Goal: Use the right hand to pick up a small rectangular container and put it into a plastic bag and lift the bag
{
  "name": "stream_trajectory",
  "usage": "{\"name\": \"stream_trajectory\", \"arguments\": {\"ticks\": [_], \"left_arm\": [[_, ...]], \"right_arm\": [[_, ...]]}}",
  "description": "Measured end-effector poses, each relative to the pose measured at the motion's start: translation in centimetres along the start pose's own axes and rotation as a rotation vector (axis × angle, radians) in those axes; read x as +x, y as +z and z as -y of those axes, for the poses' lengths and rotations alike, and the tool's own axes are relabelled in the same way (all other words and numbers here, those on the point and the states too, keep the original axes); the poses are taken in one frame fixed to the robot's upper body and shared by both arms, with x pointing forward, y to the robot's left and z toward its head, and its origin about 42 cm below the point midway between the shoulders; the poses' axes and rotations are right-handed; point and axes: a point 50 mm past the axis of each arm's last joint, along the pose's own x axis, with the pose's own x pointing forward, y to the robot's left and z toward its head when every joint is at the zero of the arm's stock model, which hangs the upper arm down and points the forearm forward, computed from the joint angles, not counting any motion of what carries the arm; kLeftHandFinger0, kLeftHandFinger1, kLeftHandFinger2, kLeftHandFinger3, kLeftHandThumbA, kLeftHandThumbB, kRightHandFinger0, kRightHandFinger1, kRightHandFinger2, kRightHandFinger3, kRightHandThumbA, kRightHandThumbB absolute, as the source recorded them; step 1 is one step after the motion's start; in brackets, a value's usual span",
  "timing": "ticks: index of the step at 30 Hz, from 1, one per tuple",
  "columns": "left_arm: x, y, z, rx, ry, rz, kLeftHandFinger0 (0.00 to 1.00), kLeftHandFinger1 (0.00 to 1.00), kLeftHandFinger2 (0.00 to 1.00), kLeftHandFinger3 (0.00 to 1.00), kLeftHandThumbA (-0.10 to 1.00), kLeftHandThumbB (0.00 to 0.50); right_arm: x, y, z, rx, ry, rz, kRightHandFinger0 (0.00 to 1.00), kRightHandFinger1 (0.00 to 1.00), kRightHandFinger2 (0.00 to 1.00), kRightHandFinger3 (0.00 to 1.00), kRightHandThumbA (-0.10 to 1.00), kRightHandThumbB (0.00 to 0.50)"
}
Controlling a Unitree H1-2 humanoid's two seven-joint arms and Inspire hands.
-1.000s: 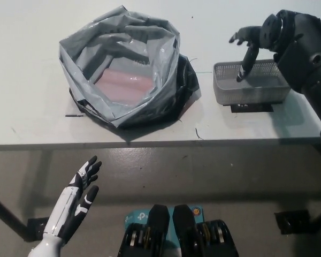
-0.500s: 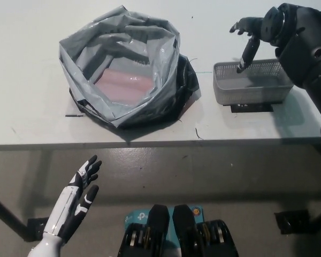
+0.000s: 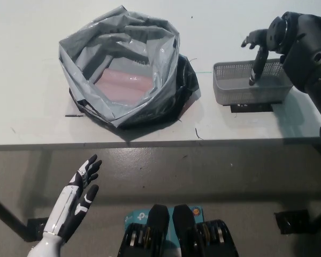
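The small rectangular container (image 3: pixel 250 85), a grey mesh basket, sits on the bench (image 3: pixel 32 112) well to the right of the plastic bag (image 3: pixel 123 64), near the bench's front edge. Over its right half hangs the black right hand (image 3: pixel 258 53), fingers spread and empty, one long finger pointing down into the basket's interior; whether it touches the inside wall cannot be told. No grasp yet, so by the look of it this is the reach-and-grip step, with the whole carry to the bag yet to come.

To do it well, the hand likely wants to straddle one long wall of the container, some fingers inside and the rest outside, and close firmly before lifting, since a mesh wall held too lightly could let the basket tilt or slip. Then a straight lift clear of the bench before swinging toward the bag.

The bag stands open, its grey rim crumpled and rolled down, something pinkish and flat lying inside. That rim rises higher than the container, so the carry must clear it; a low approach could snag and fold the mouth shut. Nothing lies between container and bag. Below the bag and off the bench's front edge, the white left hand (image 3: pixel 75 201) rests idle, fingers apart.
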Motion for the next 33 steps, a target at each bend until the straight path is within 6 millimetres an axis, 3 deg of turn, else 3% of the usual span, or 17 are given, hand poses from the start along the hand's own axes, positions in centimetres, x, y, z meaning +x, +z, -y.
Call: {"name": "stream_trajectory", "arguments": {"ticks": [3, 8, 16, 18, 20, 26, 27, 28, 33], "left_arm": [[0.2, 0.1, 0.0, 0.001, -0.001, 0.004, 1.0, 1.0, 1.0, 1.0, 0.9, 0.247], [0.6, 0.3, -0.1, 0.003, -0.003, 0.016, 1.0, 1.0, 1.0, 1.0, 0.9, 0.252], [1.1, 0.6, -0.2, 0.006, -0.013, 0.031, 1.0, 1.0, 1.0, 1.0, 0.9, 0.251], [1.2, 0.7, -0.2, 0.006, -0.015, 0.034, 1.0, 1.0, 1.0, 1.0, 0.9, 0.252], [1.3, 0.7, -0.2, 0.007, -0.016, 0.036, 1.0, 1.0, 1.0, 1.0, 0.9, 0.248], [1.6, 0.9, -0.3, 0.011, -0.02, 0.042, 1.0, 1.0, 1.0, 1.0, 0.91, 0.255], [1.6, 0.9, -0.3, 0.011, -0.02, 0.042, 1.0, 1.0, 1.0, 1.0, 0.91, 0.25], [1.6, 0.9, -0.3, 0.011, -0.021, 0.043, 1.0, 1.0, 1.0, 1.0, 0.91, 0.25], [1.7, 0.9, -0.4, 0.012, -0.021, 0.045, 1.0, 1.0, 1.0, 1.0, 0.91, 0.257]], "right_arm": [[0.1, -0.1, -0.3, -0.051, 0.021, -0.015, 1.0, 1.0, 1.0, 1.0, 1.0, 0.5], [0.2, -0.1, -0.6, -0.089, 0.061, -0.01, 1.0, 1.0, 1.0, 1.0, 0.92, 0.5], [0.3, 1.0, -1.5, -0.11, 0.132, 0.023, 1.0, 1.0, 1.0, 1.0, 0.97, 0.5], [0.4, 1.1, -1.6, -0.114, 0.139, 0.026, 1.0, 1.0, 1.0, 1.0, 0.97, 0.479], [0.4, 1.1, -1.7, -0.116, 0.146, 0.029, 1.0, 1.0, 1.0, 1.0, 0.98, 0.496], [0.5, 1.1, -1.9, -0.121, 0.154, 0.035, 1.0, 1.0, 1.0, 1.0, 0.91, 0.5], [0.5, 1.1, -1.9, -0.121, 0.153, 0.035, 1.0, 1.0, 1.0, 1.0, 0.79, 0.5], [0.5, 1.0, -2.0, -0.121, 0.15, 0.032, 1.0, 1.0, 1.0, 1.0, 0.76, 0.5], [0.8, 0.8, -2.3, -0.098, 0.119, 0.017, 1.0, 1.0, 1.0, 1.0, 0.79, 0.5]]}}
